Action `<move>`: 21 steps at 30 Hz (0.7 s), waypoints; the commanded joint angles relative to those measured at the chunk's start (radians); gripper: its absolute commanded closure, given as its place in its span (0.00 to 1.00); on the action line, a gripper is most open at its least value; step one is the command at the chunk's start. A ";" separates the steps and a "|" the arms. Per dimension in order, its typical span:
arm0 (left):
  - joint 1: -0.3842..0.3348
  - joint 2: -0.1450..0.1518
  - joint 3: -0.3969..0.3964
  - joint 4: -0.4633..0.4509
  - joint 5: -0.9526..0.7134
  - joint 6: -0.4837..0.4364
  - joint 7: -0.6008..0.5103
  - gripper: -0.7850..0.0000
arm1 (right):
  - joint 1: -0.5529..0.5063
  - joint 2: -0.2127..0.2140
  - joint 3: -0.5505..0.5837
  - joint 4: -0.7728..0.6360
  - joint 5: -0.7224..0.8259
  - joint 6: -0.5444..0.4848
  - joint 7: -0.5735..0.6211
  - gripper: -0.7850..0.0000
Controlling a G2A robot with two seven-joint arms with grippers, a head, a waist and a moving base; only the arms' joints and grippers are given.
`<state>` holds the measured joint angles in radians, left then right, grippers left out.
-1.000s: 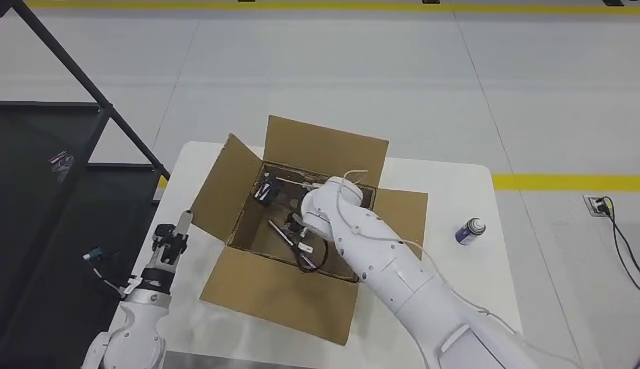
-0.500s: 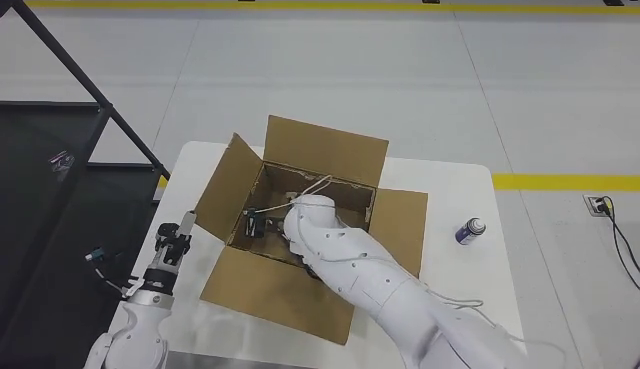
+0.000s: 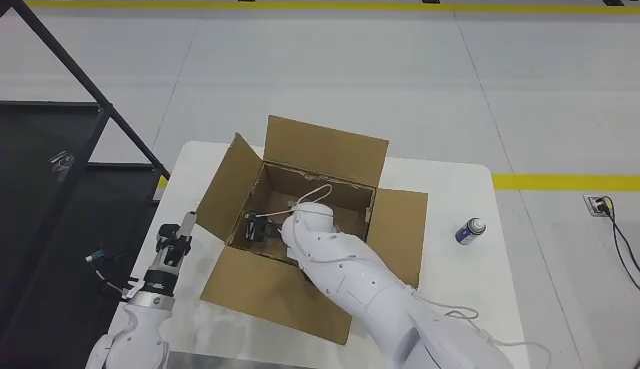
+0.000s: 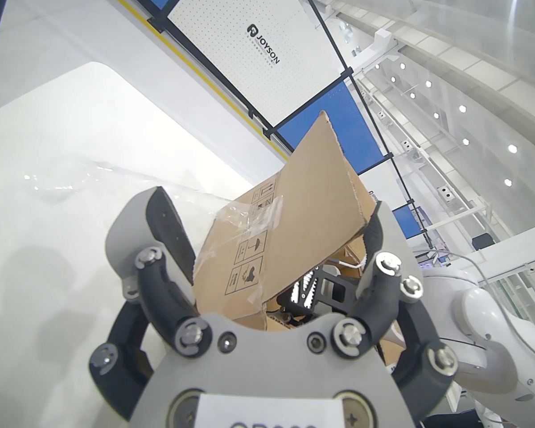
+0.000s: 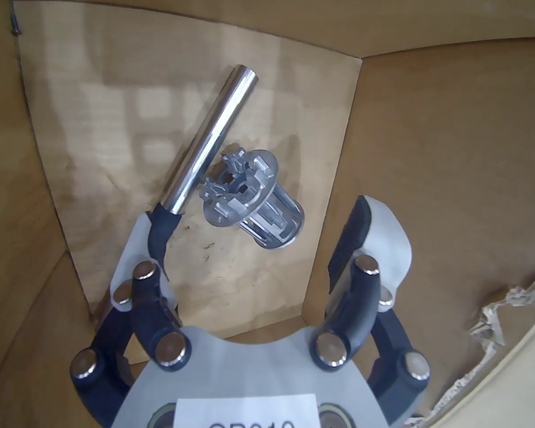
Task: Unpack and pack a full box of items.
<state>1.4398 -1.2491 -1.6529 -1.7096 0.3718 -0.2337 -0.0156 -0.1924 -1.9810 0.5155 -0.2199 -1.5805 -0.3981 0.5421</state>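
Box: an open cardboard box (image 3: 330, 149) sits mid-frame in the top view on a white table (image 3: 450, 184), with its flaps folded outward.

Right gripper: the right gripper (image 5: 261, 220) is down inside the box, at the left part of the opening in the top view (image 3: 256, 227). Its fingers are spread wide and hold nothing.

Metal rod: a shiny metal rod (image 5: 209, 140) lies slantwise on the box floor. Its near end runs up to the pad of one right finger (image 5: 162, 224) (whether the two touch, I cannot tell).

Metal part: a grey cast cylinder (image 5: 254, 200) with a notched flange lies on its side on the box floor. It is just beside the rod and lines up with the gap between the spread fingers.

Left gripper: the left gripper (image 4: 267, 220) is in the lower left of the top-view frame (image 3: 172, 241), near the table's left edge and apart from the box. Its fingers are spread and empty, and it points toward the box's side flap (image 4: 294, 207).

Spray can: a dark spray can (image 3: 470, 231) with a pale cap is on the table at the right of the frame, well apart from the box.
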 commanded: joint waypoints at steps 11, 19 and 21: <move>-0.001 -0.001 0.003 0.003 -0.003 -0.003 -0.002 0.00 | -0.001 -0.018 0.022 0.034 0.052 0.040 -0.002 0.51; -0.005 0.000 -0.004 0.015 -0.005 -0.013 -0.006 0.00 | 0.022 -0.020 0.066 0.059 0.144 0.032 0.078 0.89; -0.005 0.000 -0.004 0.017 -0.005 -0.015 -0.007 0.00 | 0.028 -0.020 0.068 0.061 0.147 0.026 0.093 0.99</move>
<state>1.4348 -1.2490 -1.6571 -1.6932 0.3671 -0.2478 -0.0223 -0.1673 -2.0015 0.5835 -0.1603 -1.4332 -0.3690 0.6271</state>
